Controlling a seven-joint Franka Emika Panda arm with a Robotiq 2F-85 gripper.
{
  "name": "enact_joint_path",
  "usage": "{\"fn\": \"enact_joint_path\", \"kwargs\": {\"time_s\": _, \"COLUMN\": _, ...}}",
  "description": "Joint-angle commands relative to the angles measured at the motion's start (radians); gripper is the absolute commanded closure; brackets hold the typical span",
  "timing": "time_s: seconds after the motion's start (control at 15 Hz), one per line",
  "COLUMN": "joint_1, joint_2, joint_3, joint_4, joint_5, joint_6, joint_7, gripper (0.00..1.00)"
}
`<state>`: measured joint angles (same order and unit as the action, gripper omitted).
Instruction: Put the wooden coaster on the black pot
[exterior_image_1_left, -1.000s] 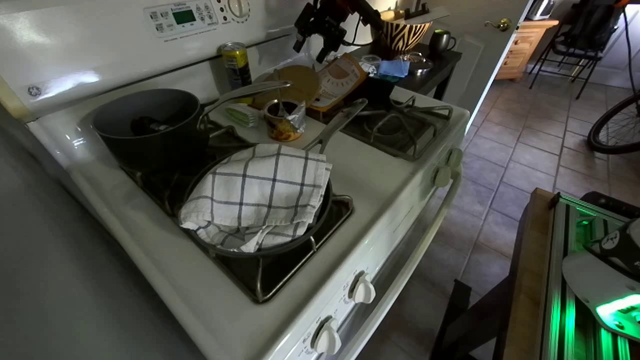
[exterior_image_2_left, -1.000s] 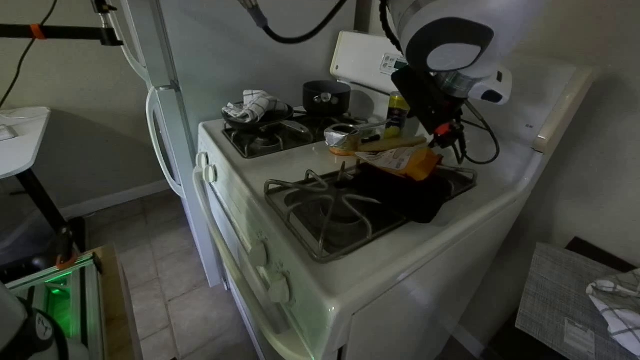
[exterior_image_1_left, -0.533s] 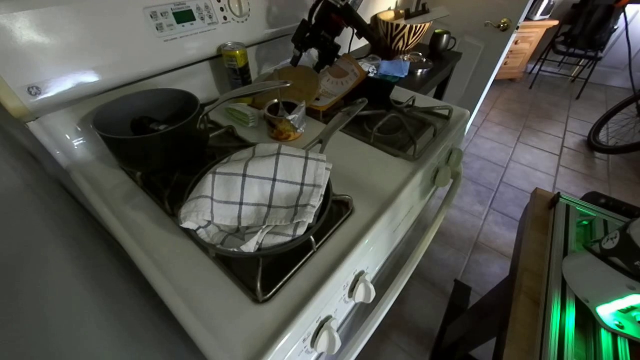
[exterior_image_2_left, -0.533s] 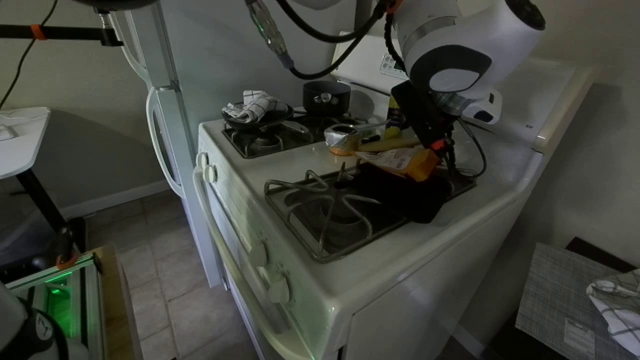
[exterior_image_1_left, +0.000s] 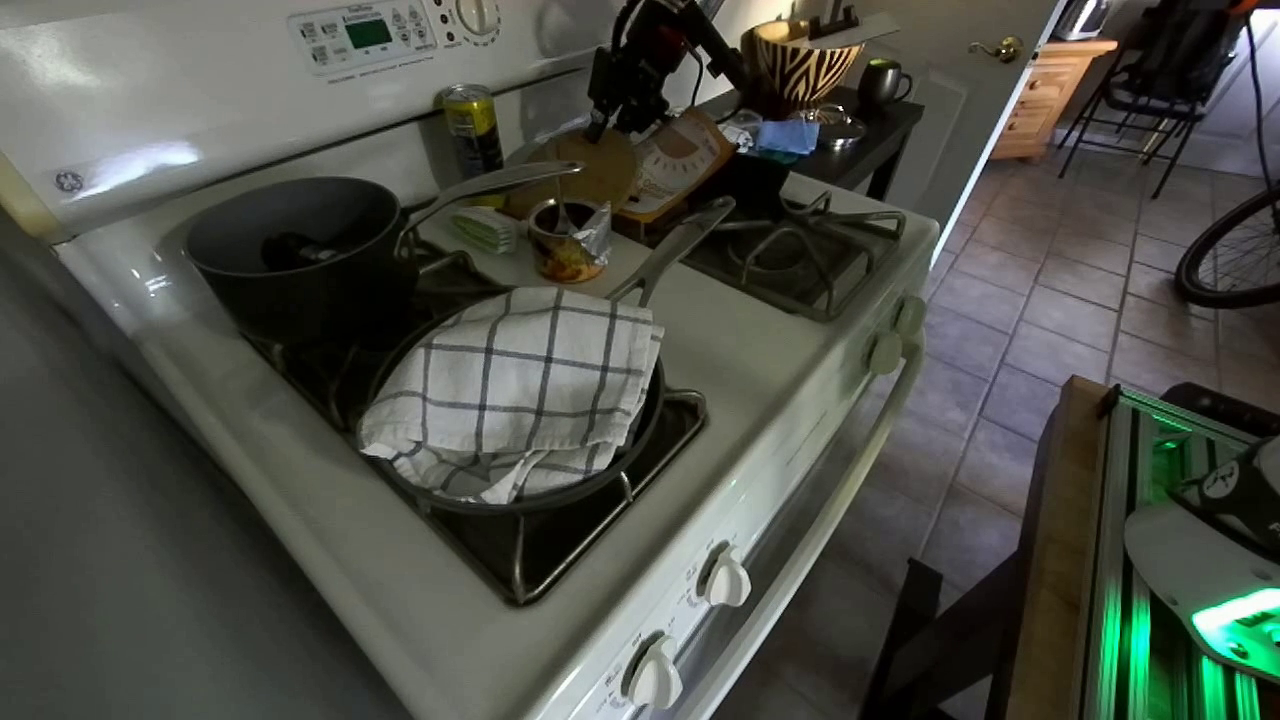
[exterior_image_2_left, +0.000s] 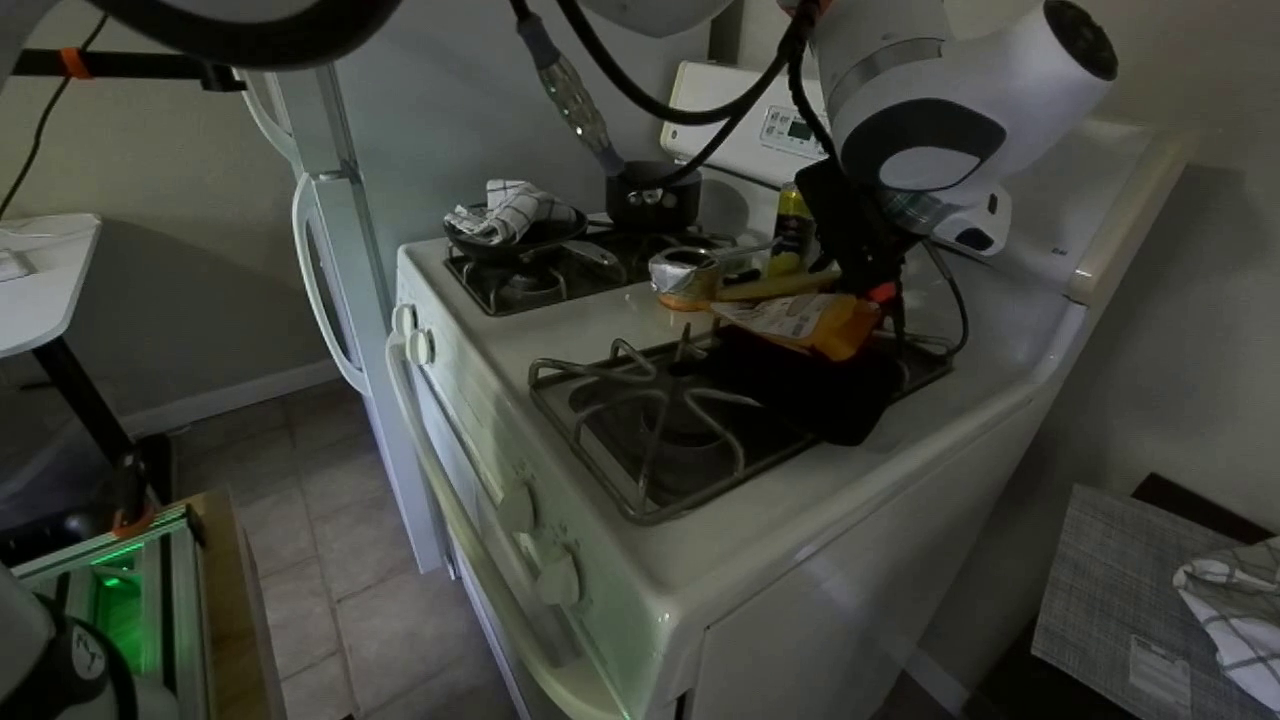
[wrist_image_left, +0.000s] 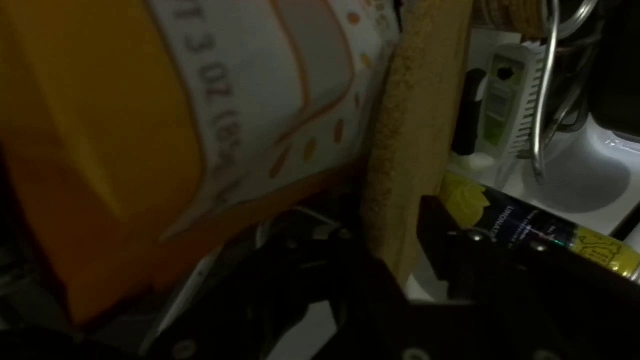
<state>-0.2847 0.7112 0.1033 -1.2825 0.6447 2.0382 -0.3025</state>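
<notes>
The wooden coaster (exterior_image_1_left: 603, 172), a light brown disc, stands tilted on the stove between the orange-and-white package and the can. In the wrist view its edge runs downward between my fingertips, one on each side. My gripper (wrist_image_left: 392, 219) is still closing on the coaster (wrist_image_left: 415, 135); dim light makes any left contact hard to see. An exterior view shows the gripper (exterior_image_1_left: 617, 132) at the coaster's upper edge. The black pot (exterior_image_1_left: 310, 305) sits on the back burner at the far end, its top uncovered, with something dark inside. In an exterior view the fingertips are hidden behind the package.
The orange-and-white package (wrist_image_left: 280, 100) leans close beside the coaster. A yellow can (exterior_image_1_left: 472, 135), a foil-topped cup (exterior_image_1_left: 567, 255) with a spoon and a brush (exterior_image_1_left: 483, 230) stand nearby. The pot's handle (exterior_image_1_left: 500, 180) reaches toward them. A checked cloth (exterior_image_1_left: 520, 380) covers a pan.
My gripper has come down to the coaster's upper edge, and its fingers have drawn together from wide apart. The coaster, package and pot look unmoved.
</notes>
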Motion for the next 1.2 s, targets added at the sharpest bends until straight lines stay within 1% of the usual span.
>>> {"fn": "enact_joint_path", "kwargs": {"time_s": 0.0, "joint_1": -0.03, "joint_2": 0.038, "joint_3": 0.024, "joint_4": 0.065, "joint_5": 0.051, "joint_6": -0.074, "joint_7": -0.015, "gripper": 0.95}}
{"fn": "enact_joint_path", "kwargs": {"time_s": 0.07, "joint_1": -0.035, "joint_2": 0.037, "joint_3": 0.026, "joint_4": 0.075, "joint_5": 0.065, "joint_6": -0.093, "joint_7": -0.016, "gripper": 1.0}}
{"fn": "enact_joint_path", "kwargs": {"time_s": 0.13, "joint_1": -0.04, "joint_2": 0.034, "joint_3": 0.029, "joint_4": 0.083, "joint_5": 0.086, "joint_6": -0.11, "joint_7": -0.017, "gripper": 1.0}}
{"fn": "enact_joint_path", "kwargs": {"time_s": 0.2, "joint_1": -0.047, "joint_2": 0.027, "joint_3": 0.033, "joint_4": 0.092, "joint_5": 0.109, "joint_6": -0.13, "joint_7": -0.018, "gripper": 0.96}}
{"fn": "enact_joint_path", "kwargs": {"time_s": 0.4, "joint_1": -0.047, "joint_2": -0.016, "joint_3": 0.009, "joint_4": 0.112, "joint_5": 0.126, "joint_6": -0.148, "joint_7": 0.005, "gripper": 0.96}}
{"fn": "enact_joint_path", "kwargs": {"time_s": 0.67, "joint_1": -0.022, "joint_2": -0.104, "joint_3": -0.066, "joint_4": 0.104, "joint_5": 0.026, "joint_6": -0.1, "joint_7": 0.032, "gripper": 0.96}}
{"fn": "enact_joint_path", "kwargs": {"time_s": 0.73, "joint_1": -0.014, "joint_2": -0.143, "joint_3": -0.084, "joint_4": 0.081, "joint_5": -0.02, "joint_6": -0.081, "joint_7": 0.042, "gripper": 0.96}}
{"fn": "enact_joint_path", "kwargs": {"time_s": 0.8, "joint_1": -0.011, "joint_2": -0.167, "joint_3": -0.097, "joint_4": 0.074, "joint_5": -0.049, "joint_6": -0.09, "joint_7": 0.047, "gripper": 0.96}}
{"fn": "enact_joint_path", "kwargs": {"time_s": 0.93, "joint_1": -0.027, "joint_2": -0.217, "joint_3": -0.082, "joint_4": 0.069, "joint_5": -0.051, "joint_6": -0.151, "joint_7": 0.027, "gripper": 0.96}}
{"fn": "enact_joint_path", "kwargs": {"time_s": 1.07, "joint_1": -0.055, "joint_2": -0.25, "joint_3": -0.043, "joint_4": 0.079, "joint_5": -0.007, "joint_6": -0.309, "joint_7": -0.01, "gripper": 0.95}}
{"fn": "enact_joint_path", "kwargs": {"time_s": 1.13, "joint_1": -0.056, "joint_2": -0.269, "joint_3": -0.036, "joint_4": 0.075, "joint_5": 0.007, "joint_6": -0.369, "joint_7": -0.015, "gripper": 0.95}}
